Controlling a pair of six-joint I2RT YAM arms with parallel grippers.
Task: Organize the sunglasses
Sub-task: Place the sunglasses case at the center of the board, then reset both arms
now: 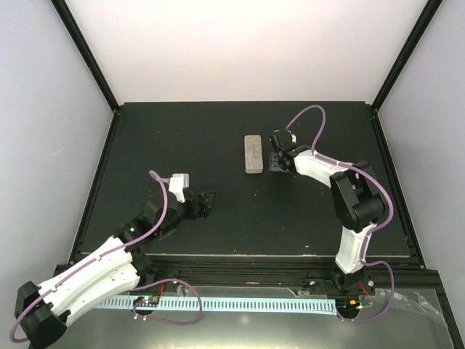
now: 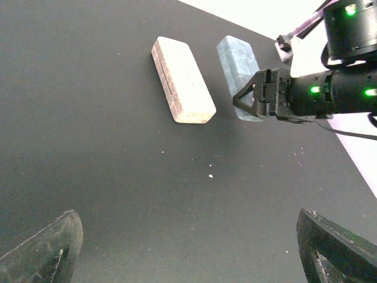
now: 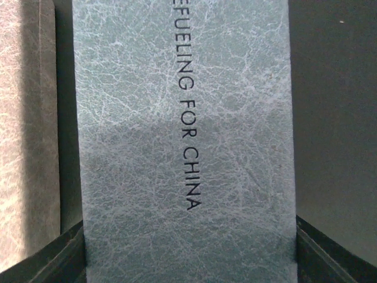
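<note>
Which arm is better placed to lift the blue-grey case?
Right. The right gripper straddles the blue-grey case, a finger at each long side; the left gripper hangs open, well short of it.

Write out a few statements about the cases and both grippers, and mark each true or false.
1. The beige-grey case and the blue-grey case lie side by side on the table. True.
2. The left gripper holds the beige-grey case. False: it is open, empty and apart from both cases.
3. The right gripper has a finger on either side of the blue-grey case. True.
4. The blue-grey case is unmarked. False: black lettering runs along it.
</note>
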